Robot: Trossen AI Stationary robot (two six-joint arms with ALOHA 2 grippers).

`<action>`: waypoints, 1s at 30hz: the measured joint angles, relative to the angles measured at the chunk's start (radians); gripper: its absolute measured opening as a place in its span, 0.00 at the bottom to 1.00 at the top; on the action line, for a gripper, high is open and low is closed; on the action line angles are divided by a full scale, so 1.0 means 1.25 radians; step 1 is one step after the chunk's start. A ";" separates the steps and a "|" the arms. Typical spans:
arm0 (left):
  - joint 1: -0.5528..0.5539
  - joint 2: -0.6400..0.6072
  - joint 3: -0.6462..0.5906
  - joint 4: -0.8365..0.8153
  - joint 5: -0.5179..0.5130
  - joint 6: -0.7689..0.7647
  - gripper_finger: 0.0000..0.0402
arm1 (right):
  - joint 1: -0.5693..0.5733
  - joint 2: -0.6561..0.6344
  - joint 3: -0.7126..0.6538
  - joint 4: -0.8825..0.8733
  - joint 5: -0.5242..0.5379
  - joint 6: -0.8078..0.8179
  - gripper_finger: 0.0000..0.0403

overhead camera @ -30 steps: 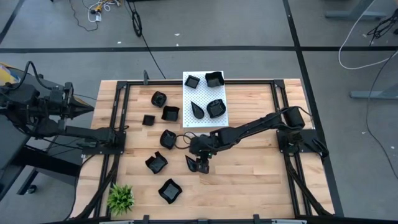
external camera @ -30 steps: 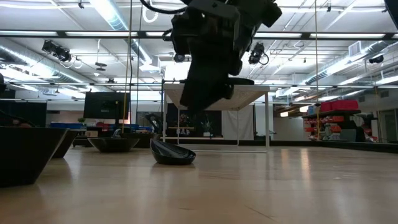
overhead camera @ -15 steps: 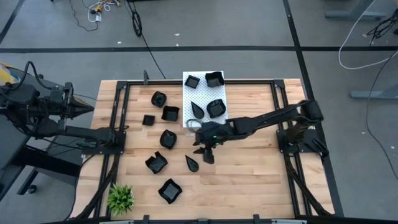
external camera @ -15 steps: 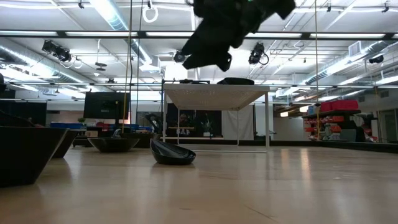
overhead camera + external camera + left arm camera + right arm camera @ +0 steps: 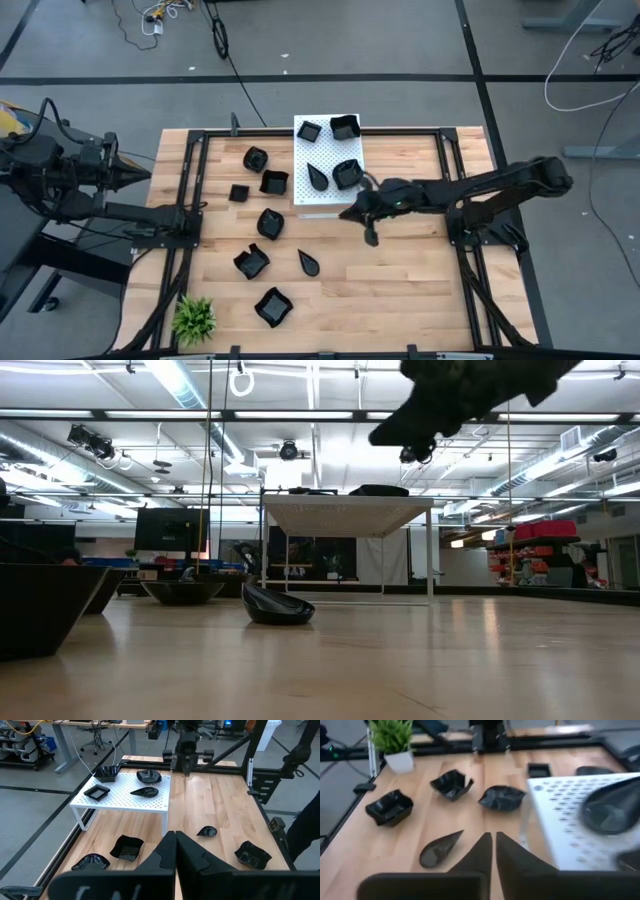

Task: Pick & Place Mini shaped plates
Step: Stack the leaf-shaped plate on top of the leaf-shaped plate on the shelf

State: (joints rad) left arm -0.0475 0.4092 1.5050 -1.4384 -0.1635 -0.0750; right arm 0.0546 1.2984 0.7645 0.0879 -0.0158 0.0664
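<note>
- In the low view, the right gripper (image 5: 400, 432) is showing only as a dark shape cut off by the frame's upper edge.
- The white perforated board (image 5: 331, 190) is carrying four mini shaped plates: a square one (image 5: 309, 130), a larger one (image 5: 344, 127), a teardrop (image 5: 318, 176) and a rounded one (image 5: 346, 173).
- The right gripper (image 5: 372, 236) is hanging just beside the board's near corner, fingers pressed together, holding nothing.
- A teardrop plate (image 5: 309, 264) is lying on the wooden table (image 5: 410, 290) near the board.
- The left gripper (image 5: 140, 172) is waiting well apart from the board, fingers closed and empty.
</note>
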 joint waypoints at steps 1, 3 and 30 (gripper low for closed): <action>0.000 0.000 0.000 0.000 0.000 0.000 0.01 | -0.005 -0.028 -0.018 -0.003 0.003 0.000 0.04; 0.000 0.000 0.000 0.000 0.000 0.000 0.01 | -0.017 -0.076 -0.041 -0.020 0.003 -0.001 0.01; 0.000 0.000 0.000 0.000 0.000 0.000 0.01 | -0.104 -0.502 0.061 -0.676 -0.021 -0.060 0.01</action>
State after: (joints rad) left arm -0.0479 0.4093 1.5050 -1.4385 -0.1635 -0.0750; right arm -0.0753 0.6707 0.8410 -0.7567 -0.0427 -0.0086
